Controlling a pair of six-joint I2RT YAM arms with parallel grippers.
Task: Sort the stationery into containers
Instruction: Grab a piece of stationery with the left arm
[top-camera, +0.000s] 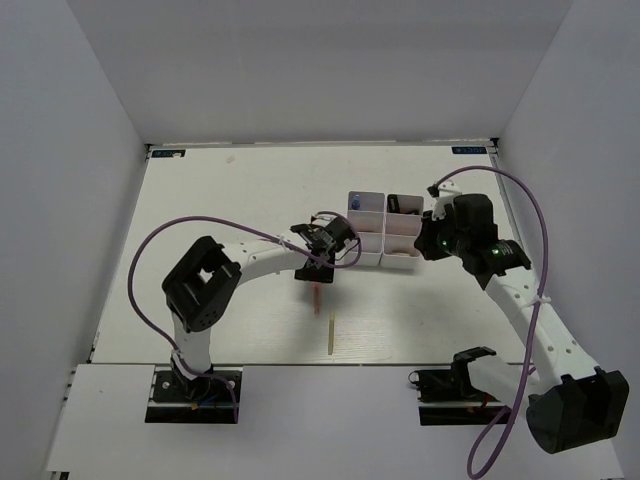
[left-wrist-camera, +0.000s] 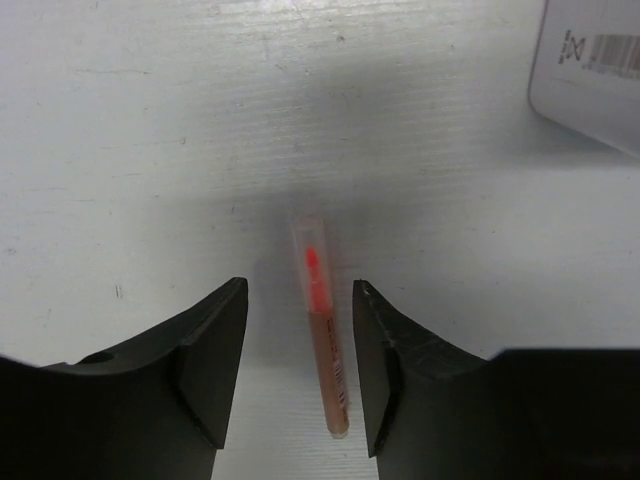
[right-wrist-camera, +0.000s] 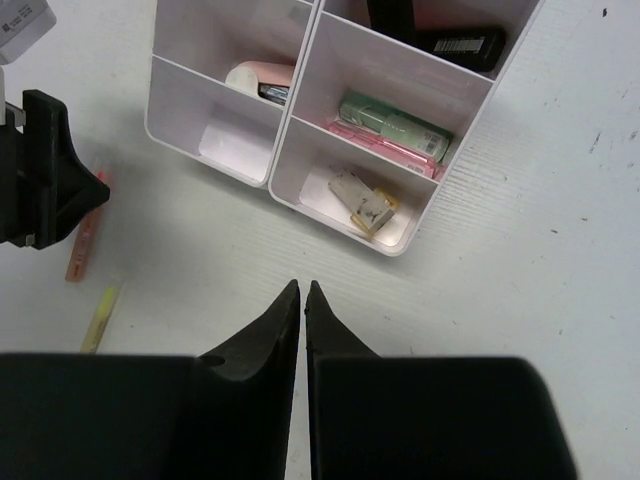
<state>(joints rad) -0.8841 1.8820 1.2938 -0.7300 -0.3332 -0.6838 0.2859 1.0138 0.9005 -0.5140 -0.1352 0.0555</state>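
On the white table (top-camera: 250, 200), just on the near left side of the containers (top-camera: 384, 232), the pink stick (left-wrist-camera: 322, 330) lies flat with the left gripper (left-wrist-camera: 300, 288) directly over it. The jaws stand wide apart and hold nothing. The stick sits in the gap between them, a little closer to the right finger (left-wrist-camera: 385, 370). Its long axis runs straight away from the wrist camera, parallel with the inner faces of the fingers, so closing them would pinch it across its width. I cannot tell whether the fingertips are low enough to catch it. The left arm is plainly the nearer one. The right gripper (right-wrist-camera: 302, 290) hovers on the right side of the containers, its jaws pressed almost together around nothing. A yellow stick (top-camera: 331, 335) lies alone on the table, closer to the arm bases. As for writing, a barcode label (left-wrist-camera: 605, 52) shows on a container's outer wall, and another sits on a black item (right-wrist-camera: 460, 45) inside one bin, but neither can be read. The fine print along the pink stick's barrel is also too small to make out.
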